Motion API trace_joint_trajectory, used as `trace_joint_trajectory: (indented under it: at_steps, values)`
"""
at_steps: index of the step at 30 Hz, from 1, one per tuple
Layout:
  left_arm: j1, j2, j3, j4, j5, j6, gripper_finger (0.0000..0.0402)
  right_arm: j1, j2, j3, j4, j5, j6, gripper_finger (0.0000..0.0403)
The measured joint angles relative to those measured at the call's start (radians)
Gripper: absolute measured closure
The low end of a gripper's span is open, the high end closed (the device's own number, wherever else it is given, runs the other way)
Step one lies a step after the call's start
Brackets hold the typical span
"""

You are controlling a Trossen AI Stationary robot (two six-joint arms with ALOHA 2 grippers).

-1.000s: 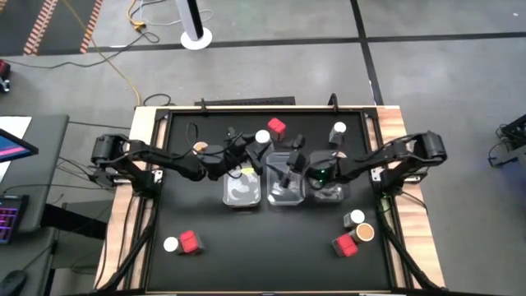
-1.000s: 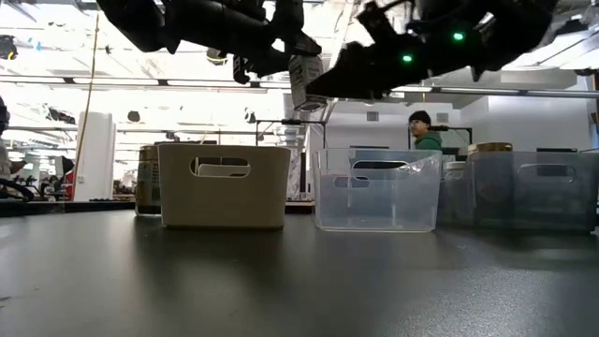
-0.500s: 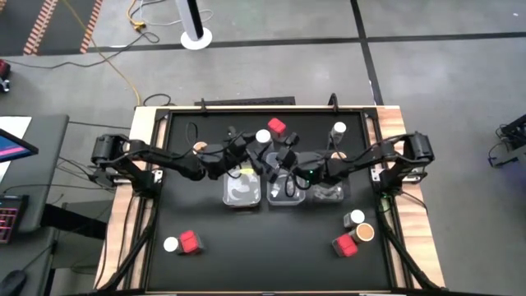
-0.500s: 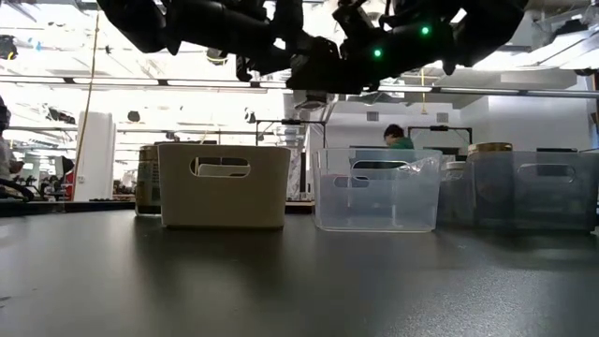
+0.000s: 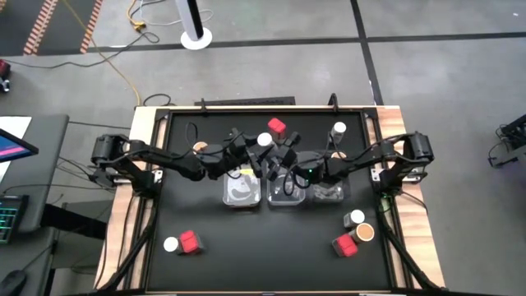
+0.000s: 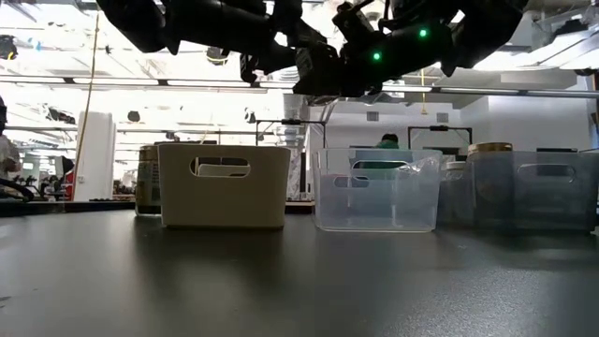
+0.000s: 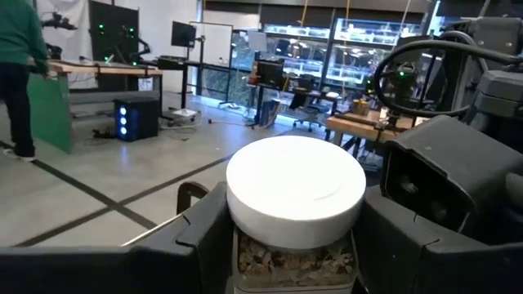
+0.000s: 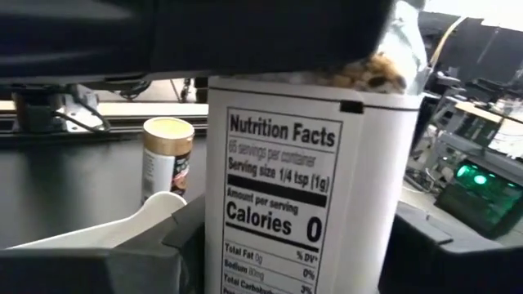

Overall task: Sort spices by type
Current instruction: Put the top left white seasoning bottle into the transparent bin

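Both grippers, left [image 5: 251, 156] and right [image 5: 274, 162], clamp one white-lidded jar [image 5: 264, 141] together above the bins [image 5: 244, 197].

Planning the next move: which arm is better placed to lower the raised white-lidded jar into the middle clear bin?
Probably right: the right gripper is at the white-lidded jar, its arm above the middle clear bin.

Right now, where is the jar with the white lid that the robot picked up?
In the high view, the white-lidded jar is near the table's middle, between the left gripper and right gripper, beside the red box.
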Motion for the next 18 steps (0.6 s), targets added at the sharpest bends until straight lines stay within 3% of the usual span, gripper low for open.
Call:
trace_joint_trajectory:
  at_steps: [12, 18]
  values:
    - [0.01, 0.0, 0.0, -0.032, 0.002, -0.049, 0.0199, 0.002, 0.0, 0.0, -0.012, 0.02, -0.008, 0.0143]
    - [0.016, 0.0, 0.0, -0.053, 0.002, -0.065, 0.0157, 0.003, 0.0, 0.0, -0.02, 0.006, -0.023, 0.0145]
